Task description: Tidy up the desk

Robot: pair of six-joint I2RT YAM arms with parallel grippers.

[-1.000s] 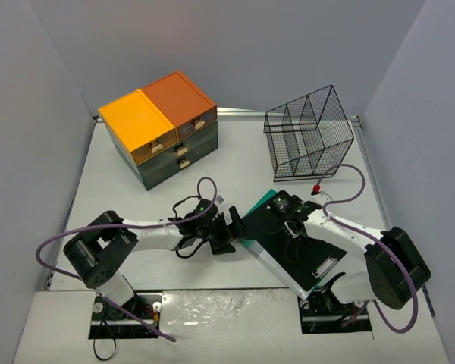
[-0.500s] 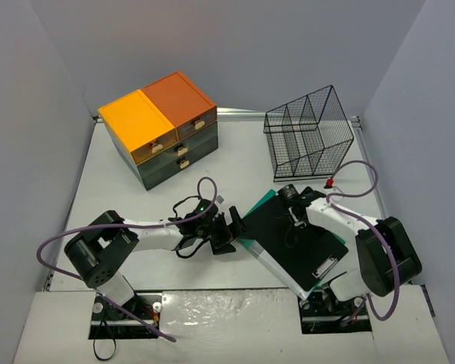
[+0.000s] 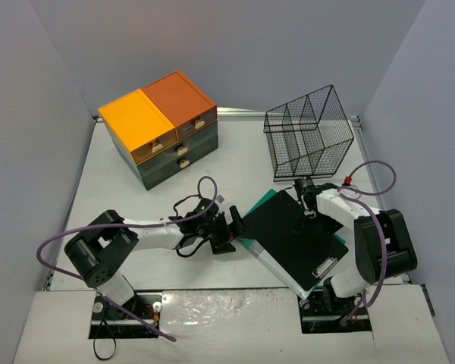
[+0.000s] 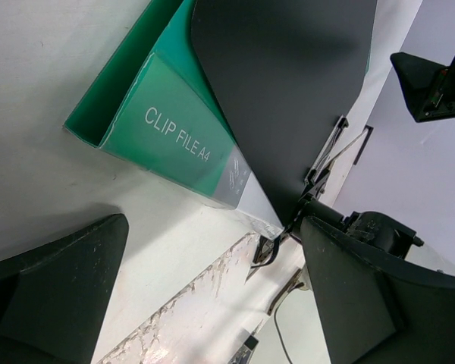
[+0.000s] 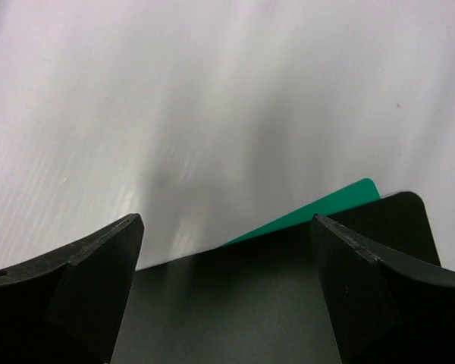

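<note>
The white desk [image 3: 121, 197] carries a black clipboard [image 3: 292, 239] lying on a green clip file [image 3: 262, 199], both near the front centre. My left gripper [image 3: 231, 227] is open and empty, low on the desk just left of the file's near-left edge. In the left wrist view [image 4: 212, 288] the file [image 4: 167, 129] reads "CLIP FILE A4" under the clipboard [image 4: 280, 83]. My right gripper [image 3: 302, 188] is open and empty at the clipboard's far corner. In the right wrist view [image 5: 224, 227] its jaws straddle the clipboard's edge [image 5: 235, 303], with a green corner [image 5: 318, 208] showing.
A dark green drawer chest with orange tops [image 3: 159, 125] stands at the back left. A black wire basket [image 3: 307, 140] stands at the back right, just beyond my right gripper. Grey walls close in on both sides.
My right gripper has moved away from the clipboard's middle toward its far right corner, nearer the basket. The left arm, clipboard and file have not moved.
</note>
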